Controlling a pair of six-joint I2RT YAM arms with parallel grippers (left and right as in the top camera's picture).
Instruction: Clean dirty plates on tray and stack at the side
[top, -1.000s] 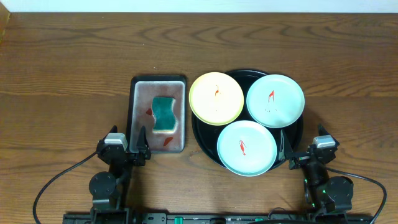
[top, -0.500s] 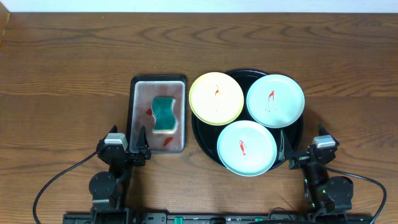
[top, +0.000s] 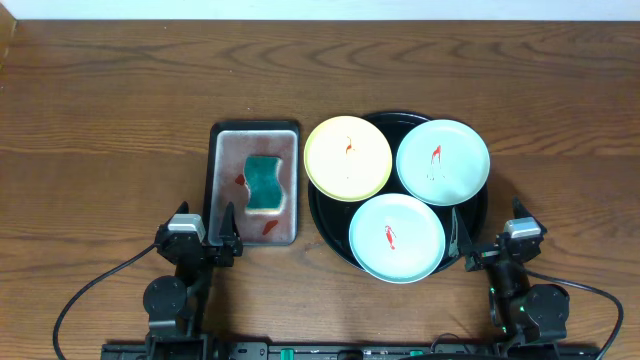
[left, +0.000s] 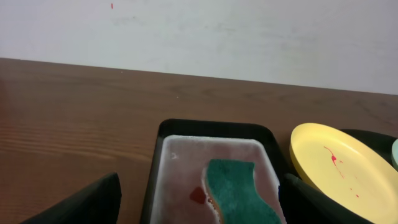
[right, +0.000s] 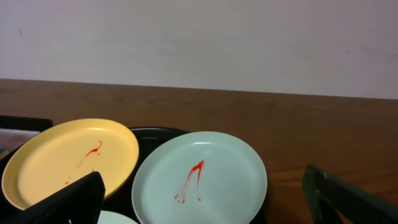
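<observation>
Nearest, left claw (top: 207, 230) sits empty, jaws wide, in front and to the left of the sponge (top: 264, 183); right claw (top: 487, 228) likewise, just right of the near mint plate (top: 397, 238). Beyond it lie the yellow plate (top: 348, 158) and far mint plate (top: 443, 162), all three smeared, on the black tray (top: 472, 212).

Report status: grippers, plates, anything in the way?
Left gripper, right gripper open, empty. Three plates on black tray, all smeared. Nothing blocking; sponge in grey tray.
</observation>
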